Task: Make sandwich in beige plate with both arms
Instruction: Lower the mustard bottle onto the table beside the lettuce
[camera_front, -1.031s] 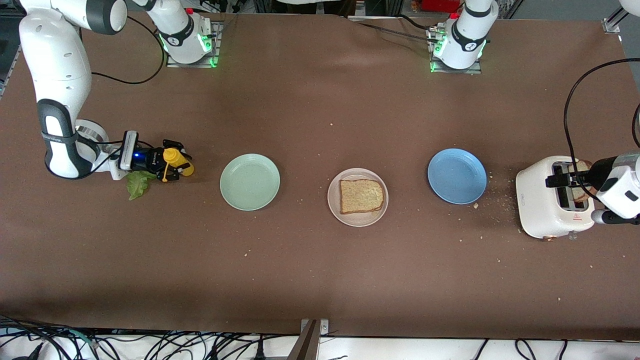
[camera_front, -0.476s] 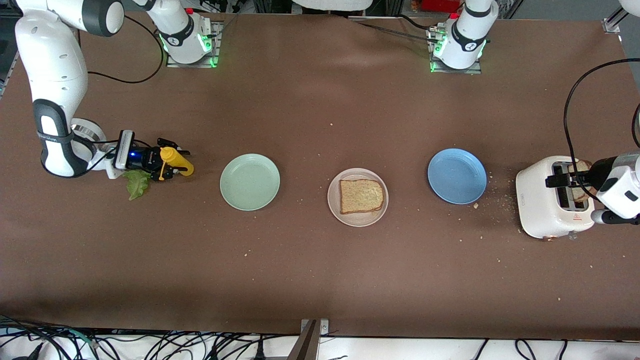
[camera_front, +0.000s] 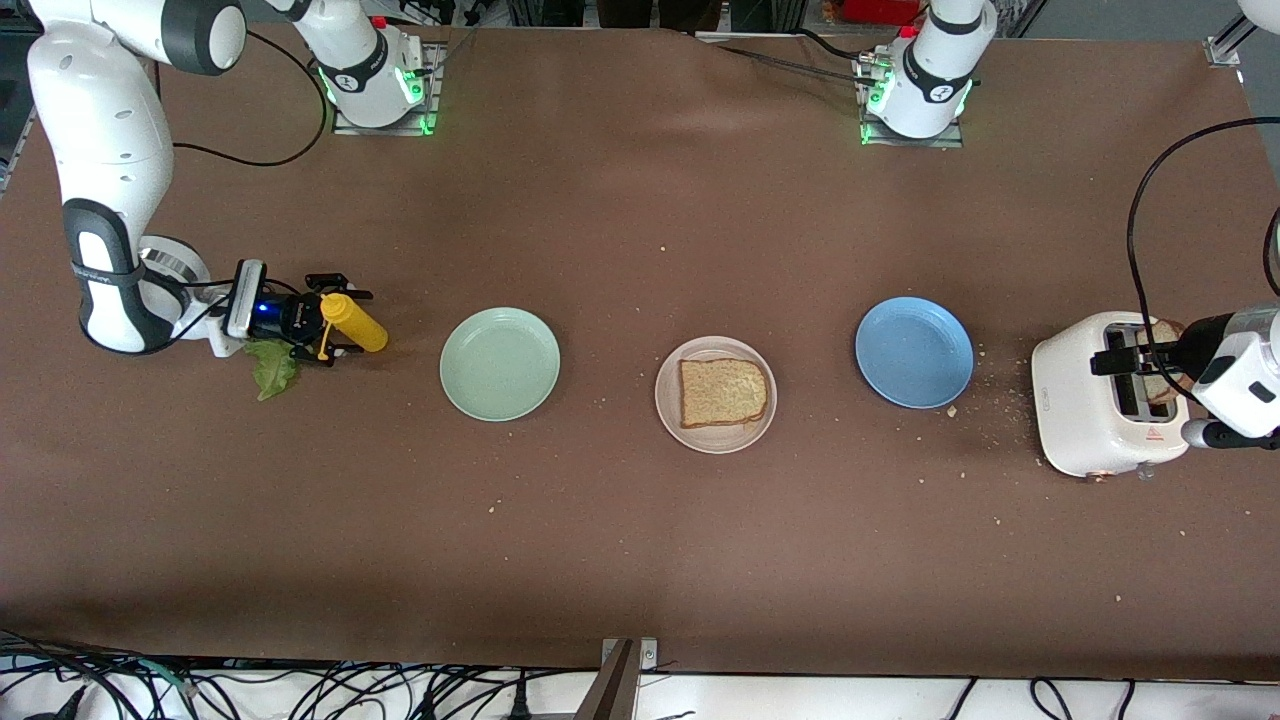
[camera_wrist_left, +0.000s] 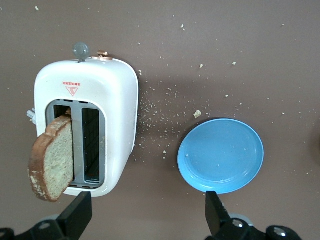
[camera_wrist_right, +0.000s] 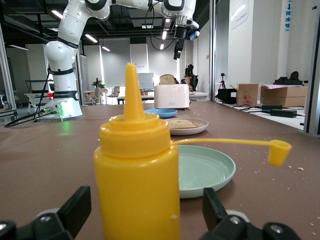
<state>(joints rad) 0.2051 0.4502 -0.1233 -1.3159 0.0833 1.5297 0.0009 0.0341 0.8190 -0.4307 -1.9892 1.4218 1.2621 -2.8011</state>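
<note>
The beige plate (camera_front: 668, 420) sits mid-table with one brown toast slice (camera_front: 723, 391) lying on it. A second toast slice (camera_wrist_left: 52, 157) stands tilted in a slot of the white toaster (camera_wrist_left: 117, 100); in the front view it (camera_front: 1163, 388) is partly hidden by my left arm. My left gripper (camera_wrist_left: 147, 220) is open and empty, up over the toaster (camera_front: 1080, 410). A green lettuce leaf (camera_front: 272, 365) lies on the table beside my right gripper (camera_front: 340, 322). That gripper (camera_wrist_right: 145, 215) is open, its fingers on either side of an upright yellow squeeze bottle (camera_wrist_right: 137, 185) without touching it.
A mint-green plate (camera_front: 499, 363) lies between the bottle (camera_front: 358, 328) and the beige plate. A blue plate (camera_front: 914, 352) lies between the beige plate and the toaster. Crumbs are scattered near the toaster. My left arm's black cable (camera_front: 1140, 230) loops above the toaster.
My right gripper has drawn back slightly toward the right arm's end of the table; the yellow bottle stays standing between its fingers. The left arm has not moved.
</note>
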